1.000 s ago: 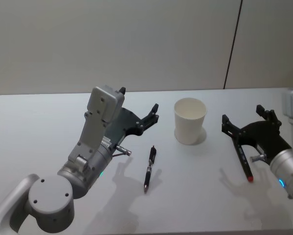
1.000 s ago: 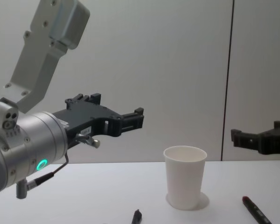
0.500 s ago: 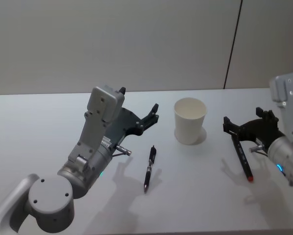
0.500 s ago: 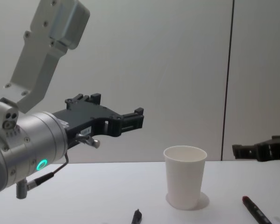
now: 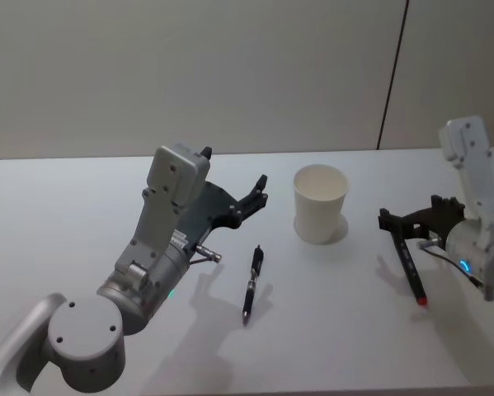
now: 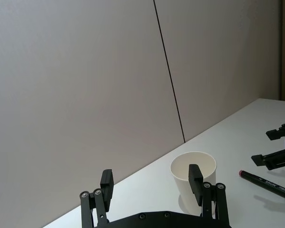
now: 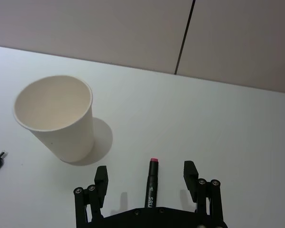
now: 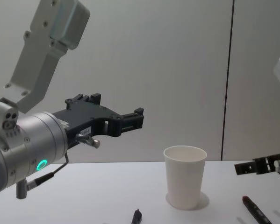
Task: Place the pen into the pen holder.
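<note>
The pen holder is a white paper cup standing upright on the table, also seen in the chest view. A black pen lies in front of it, toward the left. A second black pen with a red end lies to the cup's right. My right gripper hovers open just over that pen's far end, and the right wrist view shows the pen lying between the spread fingers of the gripper. My left gripper hangs open above the table, left of the cup.
A bare white tabletop runs back to a grey wall with a dark vertical seam. My left forearm rises large over the table's left front.
My right gripper has dropped toward the table over the red-ended pen, with its wrist swinging upward. The left arm, the cup and both pens have stayed still.
</note>
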